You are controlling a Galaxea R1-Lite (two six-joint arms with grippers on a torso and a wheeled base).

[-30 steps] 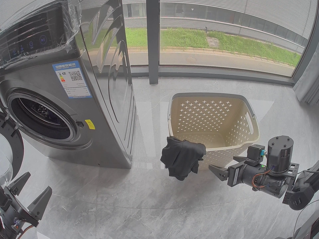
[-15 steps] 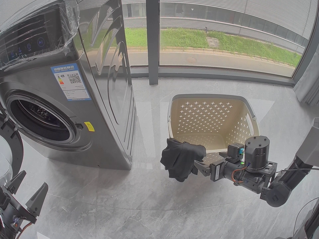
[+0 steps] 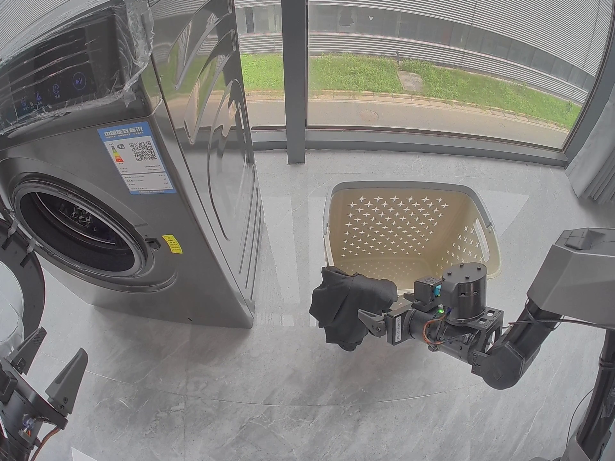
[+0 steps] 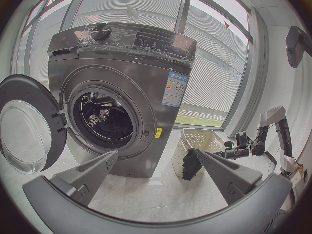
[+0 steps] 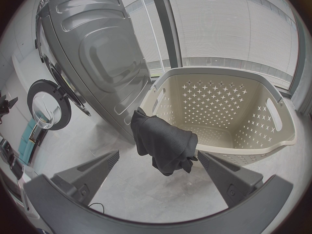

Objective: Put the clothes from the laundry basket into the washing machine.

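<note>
Right gripper (image 5: 157,154): is standing wide open and clutching nothing, with its jaws levelled at the black garment (image 3: 349,305) and just beside its hanging edge. Whether they are touching the cloth cannot be told.
Left gripper (image 3: 56,353): is held high before the washing machine (image 3: 192,161), jaws spread and empty.
Black garment: is draping over the corner of the laundry basket (image 3: 410,186) rim nearest the machine, mostly dangling outside above the floor (image 3: 256,379).
Laundry basket: is sitting on the floor near the machine's side panel.
Washing machine: its door (image 4: 26,124) is standing open, and dark laundry is lying in the drum (image 4: 110,130).
Risk, thin pinch: closing on a loose fold alone is likely to let the cloth slip free and drop to the floor.
Risk, pushing: nudging the cloth before closing could slide it off the rim.
Risk, snagging: catching the rim along with the cloth could drag or tip the light basket.
</note>
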